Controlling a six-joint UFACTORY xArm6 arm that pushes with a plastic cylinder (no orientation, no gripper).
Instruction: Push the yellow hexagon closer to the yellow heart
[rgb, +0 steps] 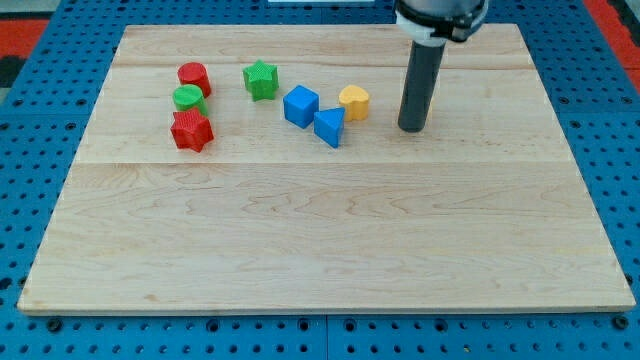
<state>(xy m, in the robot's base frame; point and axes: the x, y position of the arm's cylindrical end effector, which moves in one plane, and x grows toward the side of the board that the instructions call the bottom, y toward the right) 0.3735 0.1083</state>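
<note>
No jaws, just rod (421, 85). My tip (411, 128) on tabletop (320, 240), near, right of only visible yellow block (354, 100). Second yellow unseen; locate before pushing, centred strokes.

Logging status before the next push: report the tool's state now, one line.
No jaws to open or shut: the tool is a bare rod, my tip on the board, holding nothing, at the view's right of the yellow block, apart from it.
</note>
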